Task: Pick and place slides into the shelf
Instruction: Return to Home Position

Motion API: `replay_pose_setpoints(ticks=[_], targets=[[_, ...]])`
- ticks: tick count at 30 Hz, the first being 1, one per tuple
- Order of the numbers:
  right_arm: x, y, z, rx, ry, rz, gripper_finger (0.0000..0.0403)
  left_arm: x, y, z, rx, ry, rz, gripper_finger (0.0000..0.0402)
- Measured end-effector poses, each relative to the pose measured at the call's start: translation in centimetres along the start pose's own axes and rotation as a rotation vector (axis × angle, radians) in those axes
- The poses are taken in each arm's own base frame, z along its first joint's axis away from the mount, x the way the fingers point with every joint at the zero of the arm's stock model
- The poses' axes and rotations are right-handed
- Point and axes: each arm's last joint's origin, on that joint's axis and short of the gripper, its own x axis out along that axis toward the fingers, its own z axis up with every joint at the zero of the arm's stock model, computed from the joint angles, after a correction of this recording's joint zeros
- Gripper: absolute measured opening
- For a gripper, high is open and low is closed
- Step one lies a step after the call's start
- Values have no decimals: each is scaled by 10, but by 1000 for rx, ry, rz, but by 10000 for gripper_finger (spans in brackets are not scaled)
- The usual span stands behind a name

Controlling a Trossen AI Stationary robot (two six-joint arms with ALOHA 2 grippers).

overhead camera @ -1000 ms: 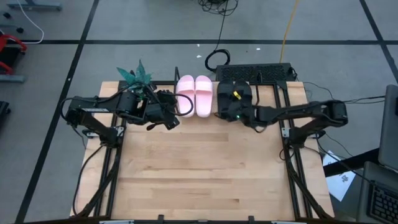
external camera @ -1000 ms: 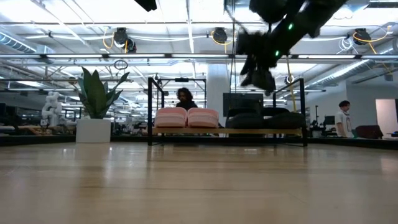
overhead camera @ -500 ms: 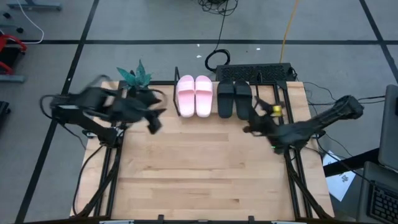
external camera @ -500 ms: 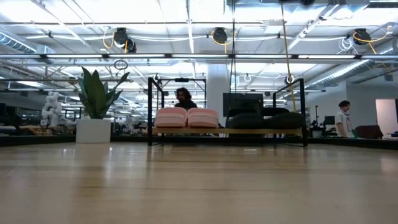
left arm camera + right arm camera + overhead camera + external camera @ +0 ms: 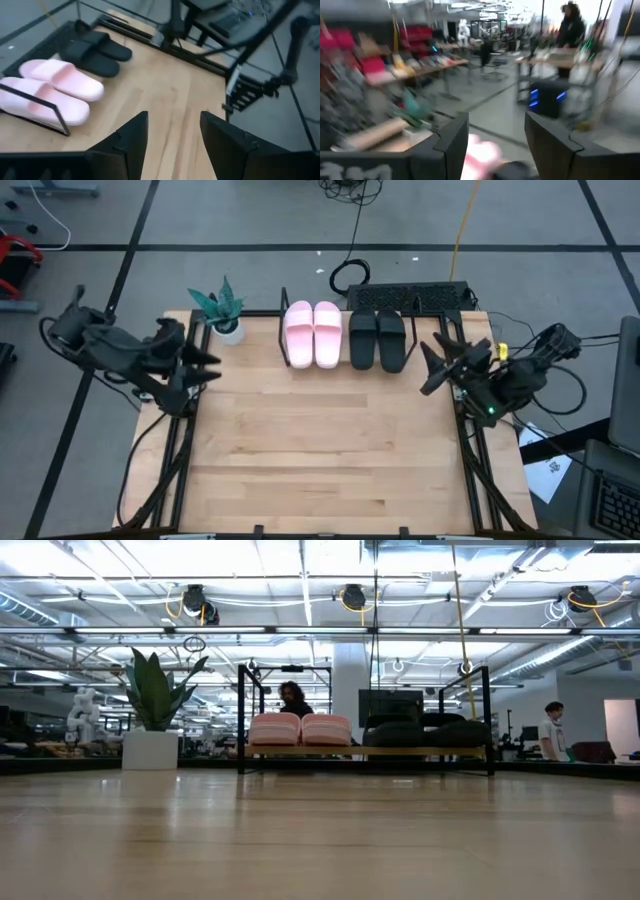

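Note:
Two light pink slides (image 5: 312, 333) and two black slides (image 5: 378, 338) stand side by side on the shelf (image 5: 345, 367) at the table's far edge. In the low view the pink pair (image 5: 300, 729) and the black pair (image 5: 420, 730) rest on the shelf's board (image 5: 365, 751); the left wrist view shows the pink slides (image 5: 50, 90) and black slides (image 5: 92, 50) too. My left gripper (image 5: 205, 358) is open at the table's left edge and holds nothing. My right gripper (image 5: 432, 365) is open near the table's right edge and holds nothing.
A small potted plant (image 5: 222, 308) stands at the far left corner, left of the shelf. Black frame rails (image 5: 470, 450) run along both table sides. Bare wooden tabletop (image 5: 330, 450) lies in front of the shelf. A person (image 5: 552, 730) stands in the room behind.
Both arms have drawn back from the shelf, the left one toward the table's left edge and the right one toward its right edge, and both have left the low view. The right gripper was over the black slides a second ago; they now stand uncovered on the shelf.

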Motion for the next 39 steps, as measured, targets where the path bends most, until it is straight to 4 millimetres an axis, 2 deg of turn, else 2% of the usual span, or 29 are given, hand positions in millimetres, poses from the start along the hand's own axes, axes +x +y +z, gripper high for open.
replay_pose_setpoints(ticks=[2, 5, 7, 11, 14, 17, 20, 25, 28, 31, 33, 35, 39], targets=[[0, 3, -8, 62, -27, 53, 185, 4, -4, -6, 22, 20, -13, 182], [-1, 11, -27, 67, -96, 242, 185, 20, -15, -17, 39, 35, -38, 182], [1, 15, -42, 86, -115, 344, 185, 39, -24, -27, 60, 42, -70, 182], [20, 13, -62, 130, -87, 334, 185, 82, -38, -47, 131, -20, -173, 182], [40, 7, -68, 122, -63, 395, 185, 107, -32, -52, 158, -68, -222, 182], [59, -8, -68, 130, -39, 396, 185, 129, -9, -58, 169, -40, -159, 182], [72, -28, -65, 120, -23, 368, 185, 128, 17, -46, 167, -119, -121, 182], [77, -66, -58, 90, -17, 325, 185, 103, 58, -28, 196, -222, -136, 182], [72, -89, -56, 99, -3, 270, 185, 73, 76, -29, 181, -274, -102, 182], [61, -104, -57, 101, 37, 321, 185, 56, 79, -38, 160, -296, -117, 182], [56, -108, -60, 99, 73, 363, 185, 58, 75, -46, 169, -335, -185, 182], [55, -109, -62, 100, 97, 363, 185, 74, 73, -58, 182, -365, -217, 182], [59, -107, -64, 62, 103, 355, 185, 112, 77, -92, 132, -329, -120, 182]])
